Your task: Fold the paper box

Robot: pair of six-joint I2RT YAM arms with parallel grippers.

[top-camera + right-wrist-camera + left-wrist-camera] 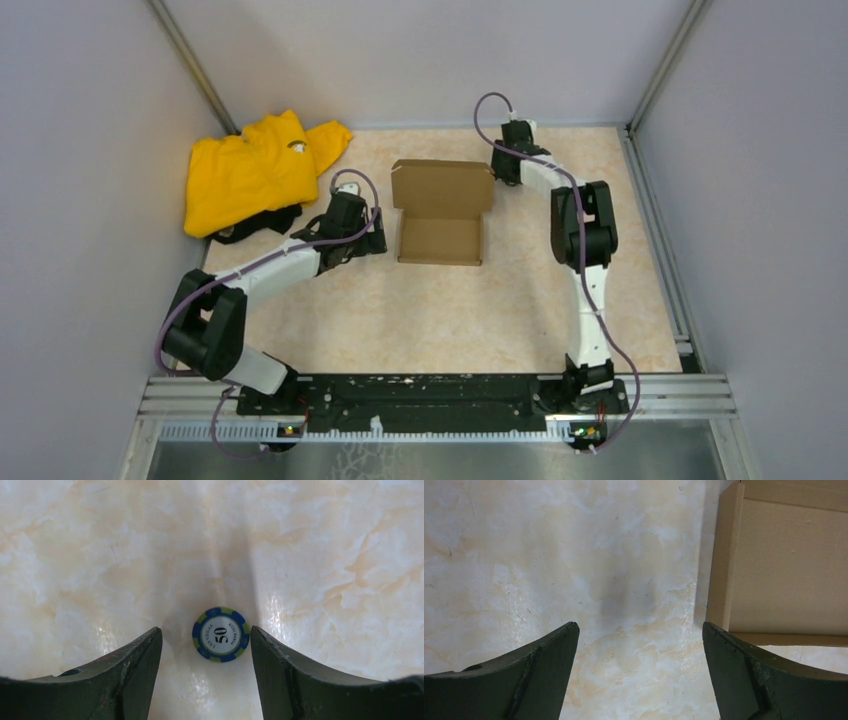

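Observation:
The plain brown paper box (440,238) lies in the middle of the table, its tray walls raised and its lid flap (442,184) laid open toward the back. My left gripper (377,238) is open and empty just left of the tray. In the left wrist view (639,627) the box's left wall (722,560) stands by the right fingertip (719,640), apart from it. My right gripper (503,168) is open beside the lid's right edge. In the right wrist view (205,628) it hovers low over the bare table.
A blue and green "50" poker chip (220,634) lies flat on the table between the right jaws. A yellow garment (255,170) is heaped at the back left over a dark item (265,222). Grey walls enclose the table on three sides.

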